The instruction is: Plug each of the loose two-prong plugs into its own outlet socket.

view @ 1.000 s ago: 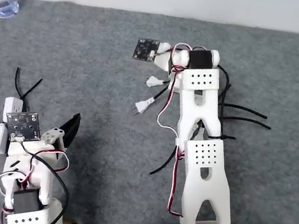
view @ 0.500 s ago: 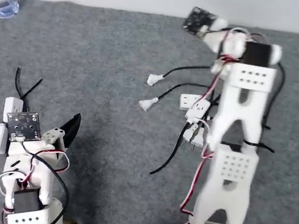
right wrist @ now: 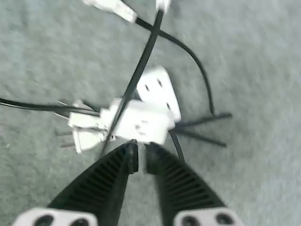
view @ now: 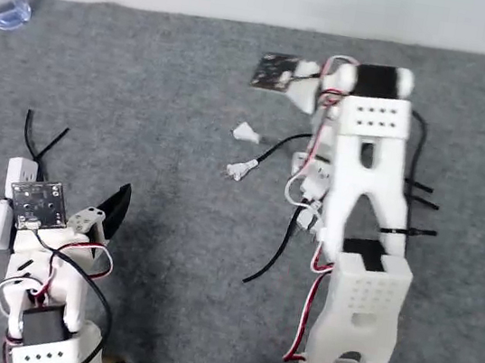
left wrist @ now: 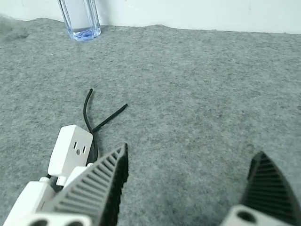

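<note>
Just ahead of the right gripper (right wrist: 140,157), whose fingers are nearly shut on nothing, a white outlet socket (right wrist: 157,89) and a two-prong plug (right wrist: 82,134) are lying tangled. Its arm is swinging back over them. Meanwhile the left gripper (left wrist: 190,160) is staying spread wide beside two other outlet sockets (left wrist: 70,148).

White perforated arms (view: 359,299), black ribbed jaws, red-white wires (view: 282,308)

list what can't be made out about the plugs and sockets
High view: right arm covers most of the socket cluster; plugs beneath uncountable.
Right wrist view: blur; whether the plug sits in the white socket is unclear.
Left wrist view: left tool hides the lower end of one of the two sockets.
</note>
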